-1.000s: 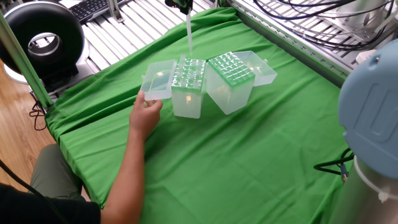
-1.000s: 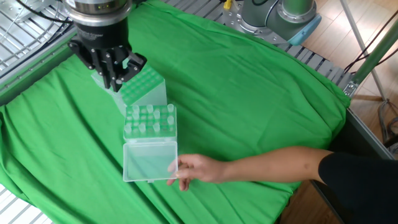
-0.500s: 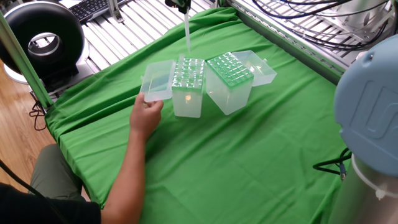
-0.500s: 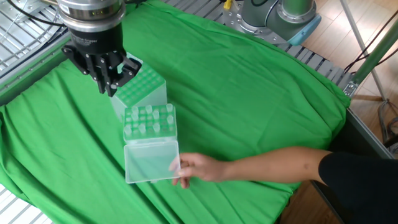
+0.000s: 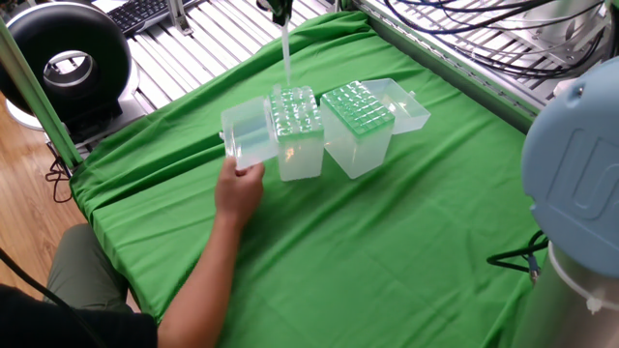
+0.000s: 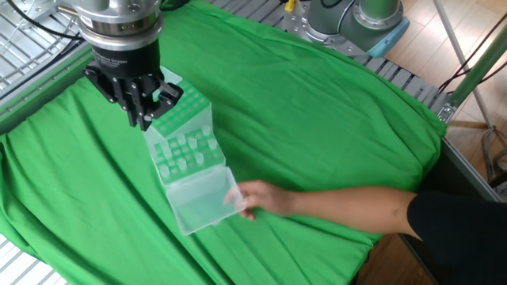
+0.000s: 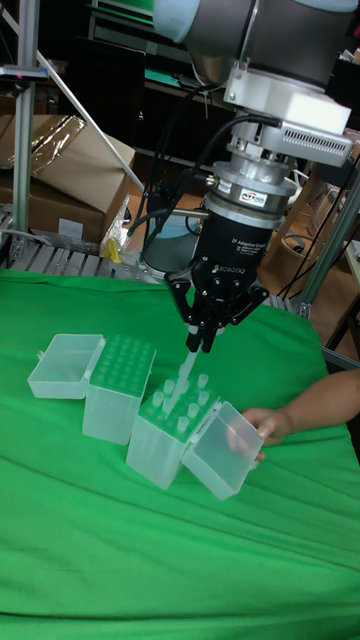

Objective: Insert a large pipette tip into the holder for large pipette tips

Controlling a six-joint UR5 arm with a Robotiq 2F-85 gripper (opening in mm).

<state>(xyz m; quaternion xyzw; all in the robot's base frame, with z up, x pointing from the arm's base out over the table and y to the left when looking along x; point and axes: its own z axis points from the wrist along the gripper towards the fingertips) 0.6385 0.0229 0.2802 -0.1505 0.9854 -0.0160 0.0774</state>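
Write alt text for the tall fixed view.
The end effector holds a pipette tip over a translucent box partly filled with tips, on green cloth. A person's hand holds that box's open lid; a second green-topped box stands beside it.

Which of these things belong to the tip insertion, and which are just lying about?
Job:
gripper
tip it holds
holder under the tip
hand on the holder's lid

Lying about:
other box
keyboard
green cloth
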